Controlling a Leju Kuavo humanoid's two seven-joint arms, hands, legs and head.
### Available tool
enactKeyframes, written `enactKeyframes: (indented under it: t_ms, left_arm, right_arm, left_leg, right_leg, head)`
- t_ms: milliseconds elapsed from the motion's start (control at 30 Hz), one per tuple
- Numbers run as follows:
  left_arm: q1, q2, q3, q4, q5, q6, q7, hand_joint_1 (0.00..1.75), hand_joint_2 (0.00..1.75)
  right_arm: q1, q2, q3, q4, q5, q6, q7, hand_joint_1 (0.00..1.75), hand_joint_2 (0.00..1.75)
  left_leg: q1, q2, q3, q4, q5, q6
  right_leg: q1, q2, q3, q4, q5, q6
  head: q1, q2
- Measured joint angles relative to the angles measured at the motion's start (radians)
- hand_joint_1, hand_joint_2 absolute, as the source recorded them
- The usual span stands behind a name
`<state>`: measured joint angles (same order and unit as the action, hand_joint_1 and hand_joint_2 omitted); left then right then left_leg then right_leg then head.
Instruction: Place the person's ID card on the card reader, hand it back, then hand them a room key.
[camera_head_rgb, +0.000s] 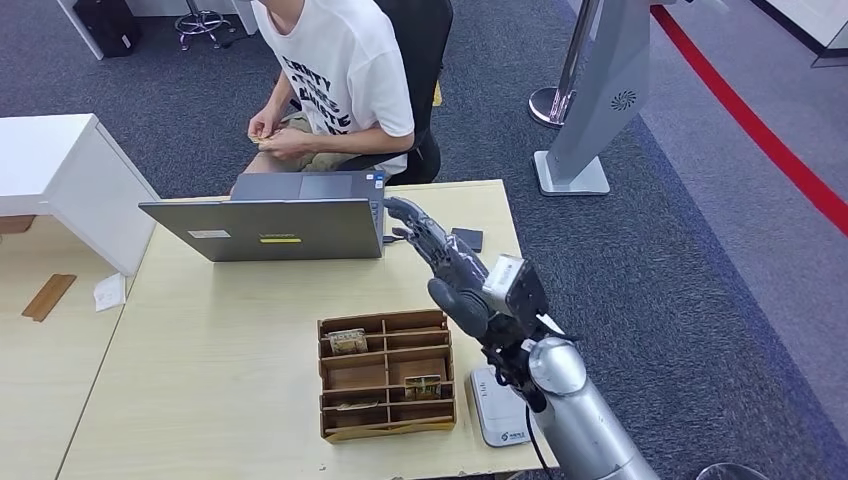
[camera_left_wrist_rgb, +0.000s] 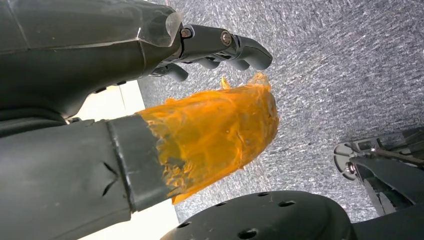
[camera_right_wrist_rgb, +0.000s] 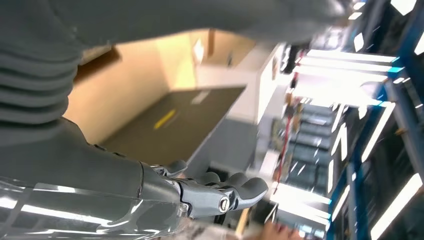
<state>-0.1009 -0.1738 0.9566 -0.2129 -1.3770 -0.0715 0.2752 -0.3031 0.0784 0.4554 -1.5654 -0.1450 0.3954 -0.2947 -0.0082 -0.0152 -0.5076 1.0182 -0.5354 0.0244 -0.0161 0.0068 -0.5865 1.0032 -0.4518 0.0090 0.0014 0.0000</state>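
My right hand (camera_head_rgb: 440, 262) reaches out over the table's far right part, beside the laptop (camera_head_rgb: 268, 228), fingers stretched toward the seated person (camera_head_rgb: 340, 80). It holds nothing; the right wrist view shows its fingers (camera_right_wrist_rgb: 222, 192) spread and bare. The person holds something small in both hands (camera_head_rgb: 268, 137) at their lap. A white card reader (camera_head_rgb: 498, 408) lies at the table's near right edge, under my forearm. The wooden divided box (camera_head_rgb: 330, 385) holds key cards (camera_head_rgb: 348, 342). My left hand (camera_left_wrist_rgb: 150, 125) hangs over the carpet, its thumb wrapped in orange tape, nothing in it.
A small black object (camera_head_rgb: 467, 239) lies on the table (camera_head_rgb: 220, 340) beyond my right hand. A white cabinet (camera_head_rgb: 60, 175) stands at the left, a grey stand (camera_head_rgb: 590, 120) and a red barrier belt (camera_head_rgb: 770, 140) at the right.
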Motion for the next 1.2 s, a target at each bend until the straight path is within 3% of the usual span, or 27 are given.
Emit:
enactKeyframes:
  t_ms: [233, 800, 967, 1200]
  left_arm:
    - [0.005, 0.004, 0.001, 0.0, 0.006, 0.0, -0.003, 0.0, 0.0]
    - [0.007, 0.007, 0.001, 0.0, 0.007, -0.001, -0.003, 0.0, 0.0]
    - [0.007, 0.007, 0.002, 0.0, 0.01, -0.001, -0.003, 0.0, 0.0]
    - [0.007, 0.008, 0.01, 0.0, 0.01, -0.003, -0.003, 0.0, 0.0]
  right_arm:
    - [0.089, -0.04, 0.0, -0.076, -0.059, 0.064, -0.013, 0.0, 0.0]
    - [0.104, -0.056, 0.0, -0.102, -0.073, 0.079, -0.016, 0.0, 0.0]
    - [0.138, -0.063, 0.001, -0.117, -0.121, 0.148, -0.034, 0.0, 0.0]
    - [0.228, -0.094, 0.01, -0.17, -0.191, 0.315, -0.099, 0.0, 0.0]
  left_leg:
    - [0.0, 0.001, 0.0, 0.0, 0.0, 0.0]
    - [0.0, 0.001, 0.0, 0.0, 0.0, 0.0]
    - [0.0, 0.001, 0.0, 0.0, 0.0, 0.0]
    - [0.0, 0.001, 0.0, 0.0, -0.001, 0.001]
  right_leg:
    - [0.0, 0.0, 0.0, 0.0, 0.0, 0.0]
    - [0.0, 0.0, 0.0, 0.0, 0.0, 0.0]
    - [0.0, 0.0, 0.0, 0.0, 0.0, 0.0]
    - [0.0, 0.0, 0.0, 0.0, 0.0, 0.0]
  head:
    - [0.0, 0.0]
    - [0.0, 0.0]
    - [0.0, 0.0]
    - [0.0, 0.0]
